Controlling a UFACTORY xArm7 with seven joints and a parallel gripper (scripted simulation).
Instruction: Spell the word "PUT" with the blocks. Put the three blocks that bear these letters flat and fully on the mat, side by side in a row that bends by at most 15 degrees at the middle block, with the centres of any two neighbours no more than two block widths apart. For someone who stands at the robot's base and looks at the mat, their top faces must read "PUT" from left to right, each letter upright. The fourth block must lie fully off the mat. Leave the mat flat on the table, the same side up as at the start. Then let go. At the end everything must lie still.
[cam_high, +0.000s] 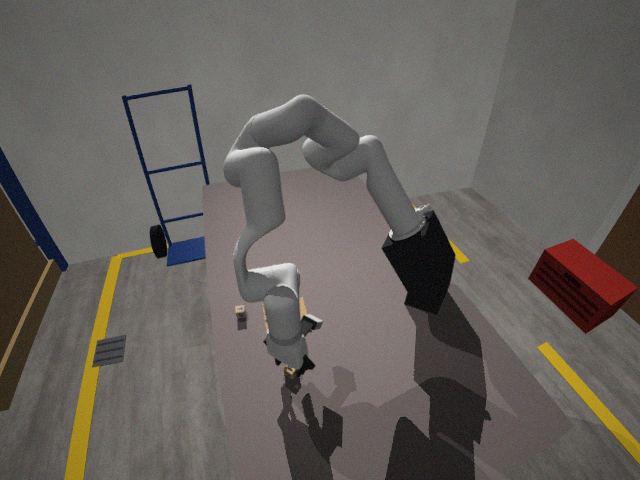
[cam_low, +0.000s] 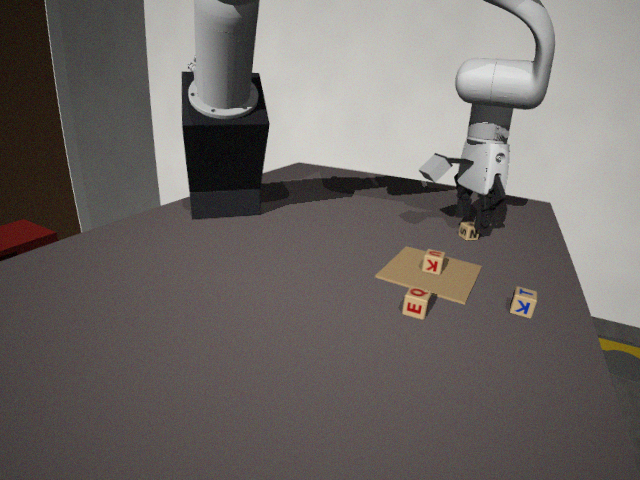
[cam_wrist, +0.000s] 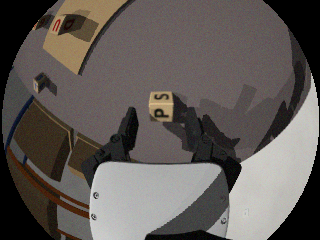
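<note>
A tan block (cam_wrist: 160, 106) (cam_low: 469, 230) (cam_high: 291, 372) showing P and S in the wrist view lies on the table beyond the far edge of the tan mat (cam_low: 454, 283) (cam_wrist: 100, 3). My gripper (cam_wrist: 161, 115) (cam_low: 480, 222) (cam_high: 294, 365) is open, low over this block, with a fingertip on either side of it. A block with red K and U (cam_low: 433, 261) (cam_wrist: 67, 24) lies on the mat. A block with red E and Q (cam_low: 416, 302) sits at the mat's near edge. A block with blue T and K (cam_low: 523, 301) (cam_high: 240, 310) lies on the table off the mat to the right.
The black robot pedestal (cam_low: 224, 149) (cam_high: 421, 263) stands at the table's far left in the exterior view. The table's right edge (cam_low: 571, 268) runs close to the blue-lettered block. A blue hand truck (cam_high: 165, 170) and a red toolbox (cam_high: 581, 284) stand on the floor.
</note>
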